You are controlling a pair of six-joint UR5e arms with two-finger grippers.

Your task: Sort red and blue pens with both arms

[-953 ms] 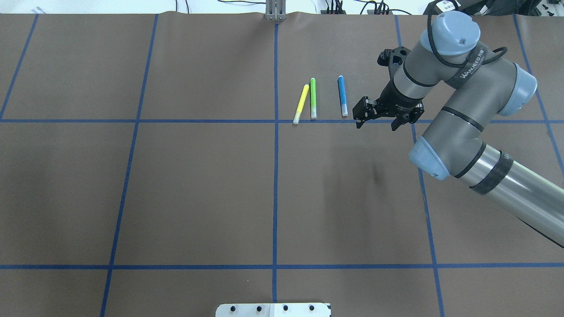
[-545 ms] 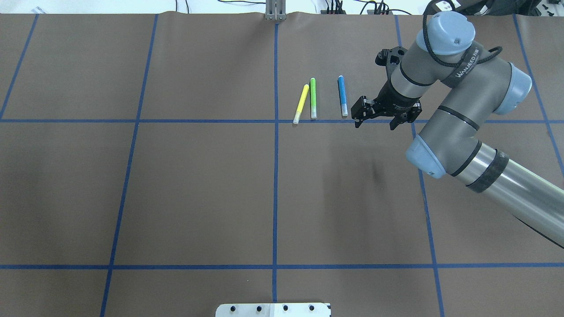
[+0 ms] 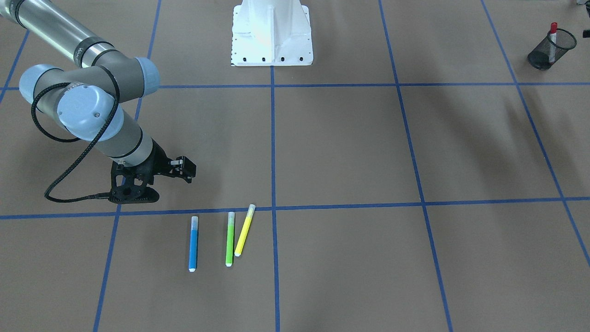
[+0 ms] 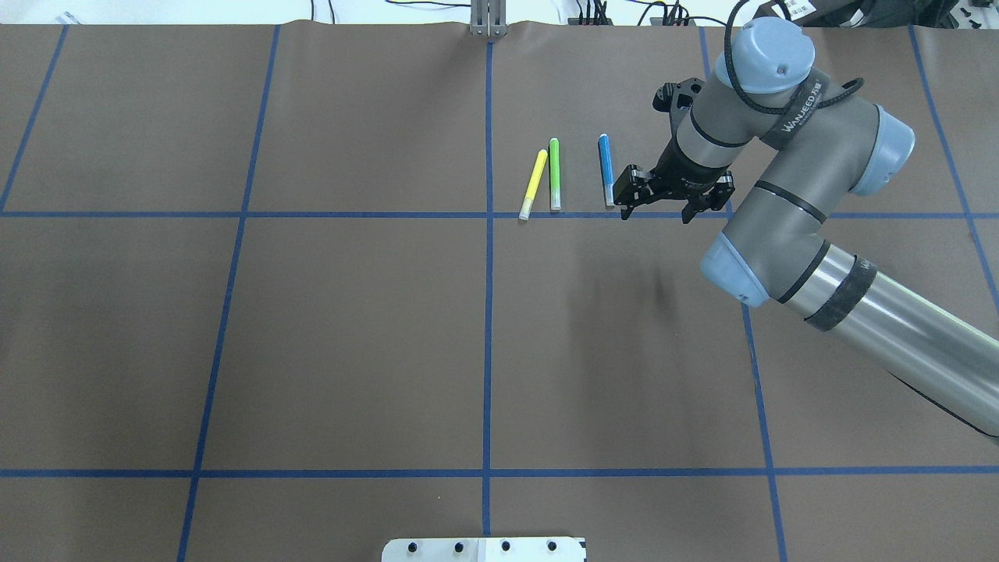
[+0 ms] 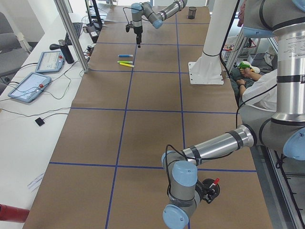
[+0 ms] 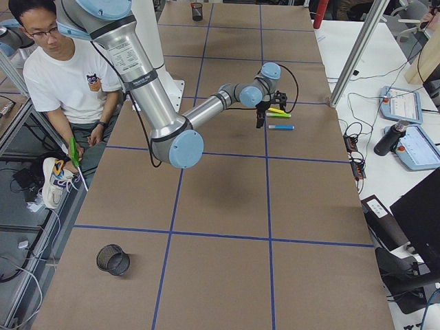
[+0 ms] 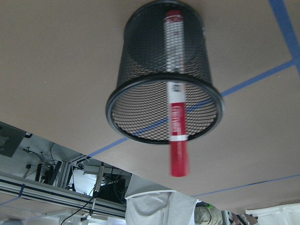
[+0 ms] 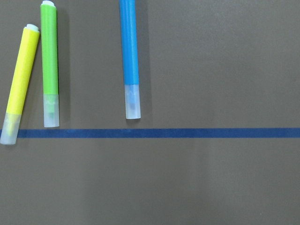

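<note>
1. Two spread jaws, holding nothing: the right gripper (image 4: pixel 655 212) has slid leftward in the overhead view over the last second. It now sits just beside the cap end of the blue pen (image 4: pixel 606 168), upper frame, right of centre. A pick looks imminent.
2. Further left, the green marker (image 4: pixel 555 173) and the yellow marker (image 4: pixel 534 183) lie apart from it.
3. Farthest, the left wrist view shows the red pen (image 7: pixel 177 136) already standing in the mesh pen cup (image 7: pixel 140 84); the overhead view shows neither. The left gripper (image 5: pixel 204 186) is near that cup; its jaws are wide open.
</note>
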